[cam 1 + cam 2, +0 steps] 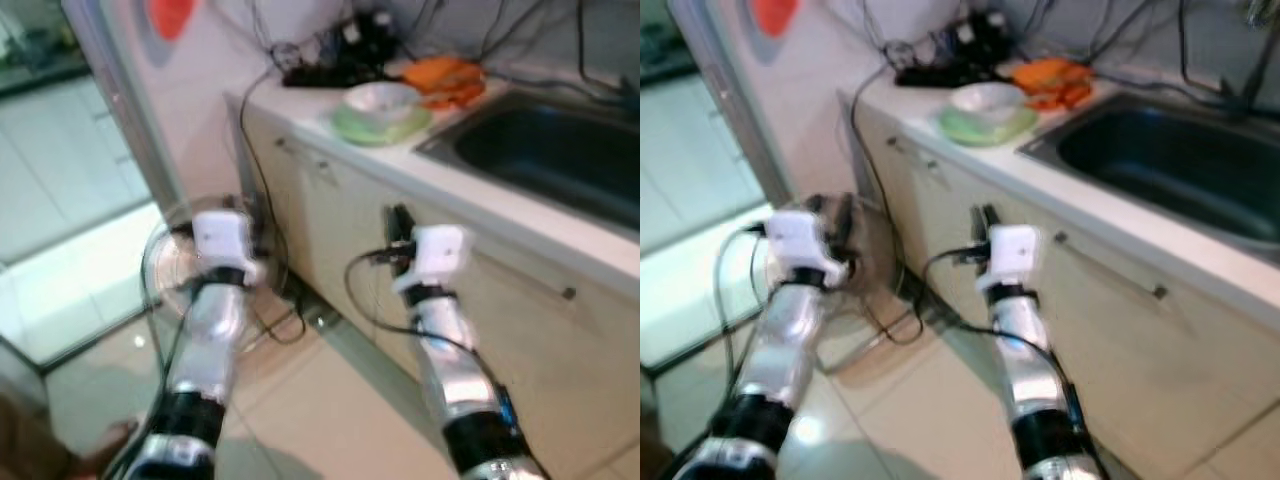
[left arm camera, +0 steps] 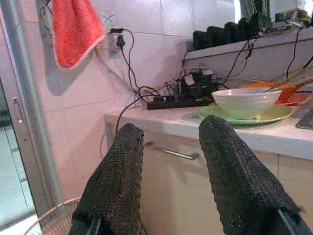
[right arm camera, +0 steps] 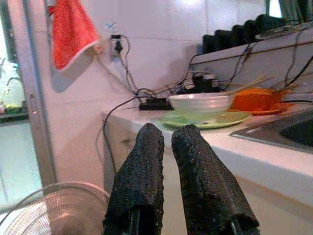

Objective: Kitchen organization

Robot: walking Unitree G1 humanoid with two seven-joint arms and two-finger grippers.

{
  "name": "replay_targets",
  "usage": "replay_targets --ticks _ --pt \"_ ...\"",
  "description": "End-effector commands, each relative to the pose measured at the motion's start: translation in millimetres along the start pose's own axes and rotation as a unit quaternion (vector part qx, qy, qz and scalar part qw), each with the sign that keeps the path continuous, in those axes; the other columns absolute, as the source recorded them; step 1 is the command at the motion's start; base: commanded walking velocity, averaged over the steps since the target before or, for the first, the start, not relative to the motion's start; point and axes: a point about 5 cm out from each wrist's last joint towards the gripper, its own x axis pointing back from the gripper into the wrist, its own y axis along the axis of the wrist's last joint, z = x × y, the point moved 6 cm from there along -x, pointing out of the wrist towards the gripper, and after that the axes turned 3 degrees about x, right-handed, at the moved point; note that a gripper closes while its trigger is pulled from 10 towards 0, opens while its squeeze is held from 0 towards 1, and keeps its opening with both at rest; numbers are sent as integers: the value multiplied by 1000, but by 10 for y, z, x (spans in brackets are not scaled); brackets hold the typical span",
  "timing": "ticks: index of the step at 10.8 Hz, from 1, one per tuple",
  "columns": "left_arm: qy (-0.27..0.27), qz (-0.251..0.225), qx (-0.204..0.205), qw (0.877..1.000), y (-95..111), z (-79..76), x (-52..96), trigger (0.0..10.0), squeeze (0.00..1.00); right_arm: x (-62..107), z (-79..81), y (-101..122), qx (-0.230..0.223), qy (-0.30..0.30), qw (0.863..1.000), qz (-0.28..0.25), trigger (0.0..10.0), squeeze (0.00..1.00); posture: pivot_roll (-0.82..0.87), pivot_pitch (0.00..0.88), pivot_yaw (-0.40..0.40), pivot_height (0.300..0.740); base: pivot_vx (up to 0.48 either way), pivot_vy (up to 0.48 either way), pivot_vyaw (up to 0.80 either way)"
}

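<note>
On the white counter [image 1: 470, 195] a white bowl [image 1: 380, 98] sits on a green plate [image 1: 385, 125], with an orange dish [image 1: 447, 78] just behind them. Both arms are held out a little above counter height, in front of the cabinets. My left gripper [image 2: 168, 142] is open and empty, and the bowl [image 2: 244, 100] and plate [image 2: 242, 116] lie beyond its fingers. My right gripper [image 3: 168, 139] is shut on nothing and points at the same bowl [image 3: 199, 104]. In the eye views the right gripper [image 1: 398, 225] hangs close to the cabinet front.
A steel sink [image 1: 560, 150] lies right of the plate. A black power strip [image 1: 325, 72] with tangled cables sits at the counter's back corner. A red cloth [image 2: 76, 29] hangs on the tiled wall. A floor fan [image 3: 54, 210] stands by the cabinet end, beside a glass door [image 1: 60, 150].
</note>
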Motion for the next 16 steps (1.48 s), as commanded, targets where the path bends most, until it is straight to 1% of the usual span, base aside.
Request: replay_targets --ticks 1,16 --pt "-10 -5 5 1000 27 -94 -17 10000 0 0 -83 9 6 -7 1000 -2 10000 0 39 0 107 740 341 0 0" --pt "-6 -10 6 1000 51 -75 -29 10000 0 -13 -65 37 5 -3 1000 -9 10000 0 39 0 107 740 344 0 0"
